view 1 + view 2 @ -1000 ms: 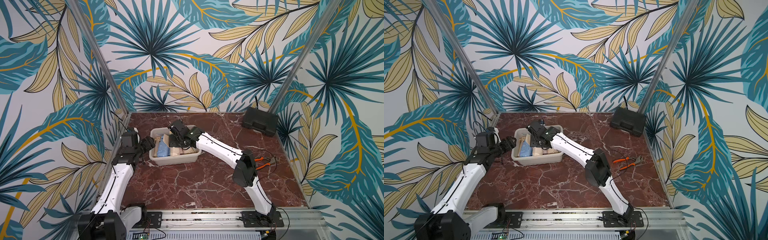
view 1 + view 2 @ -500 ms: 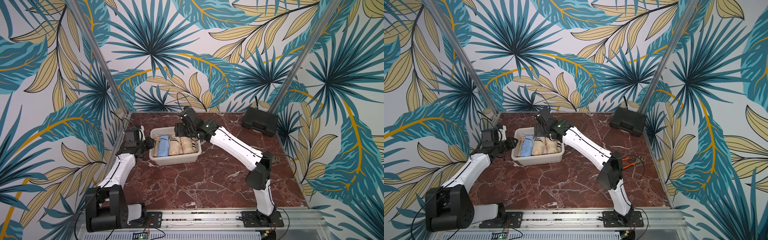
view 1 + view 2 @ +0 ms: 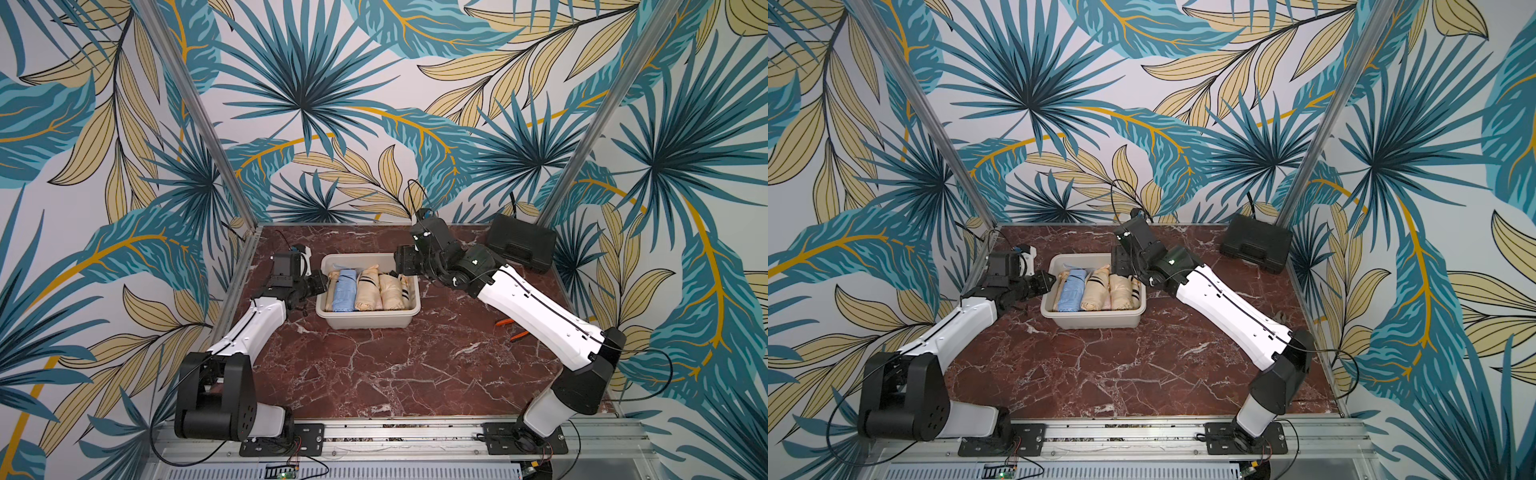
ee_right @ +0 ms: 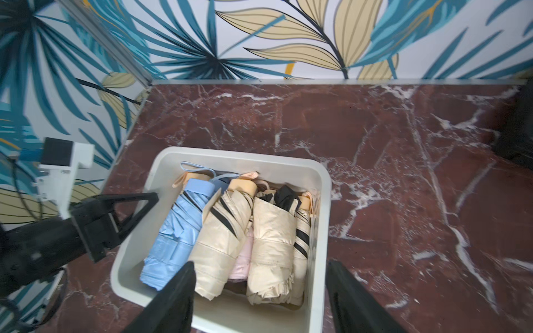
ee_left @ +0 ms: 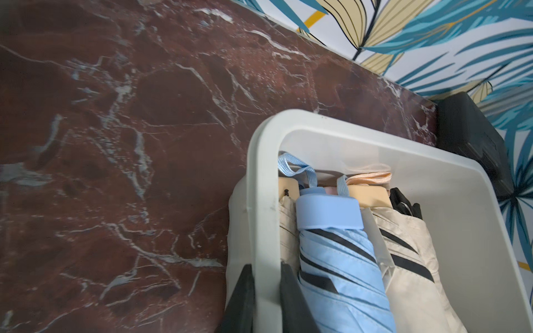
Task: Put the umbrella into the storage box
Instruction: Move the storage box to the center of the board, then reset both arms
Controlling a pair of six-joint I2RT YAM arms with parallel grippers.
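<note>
L claw now clenched on box left rim; R claw released, withdrawn above umbrellas: stowing likely done.

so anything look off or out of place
The left fingers pinch the rim of the off-white rectangular plastic tub, not the folded umbrellas inside; an orange-handled tool lies on the marble table partly behind the right arm.

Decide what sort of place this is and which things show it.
Probably a staged robot test cell: left arm and right arm mounted on a metal rail, leaf-print wall panels enclosing a marble-look tabletop.
</note>
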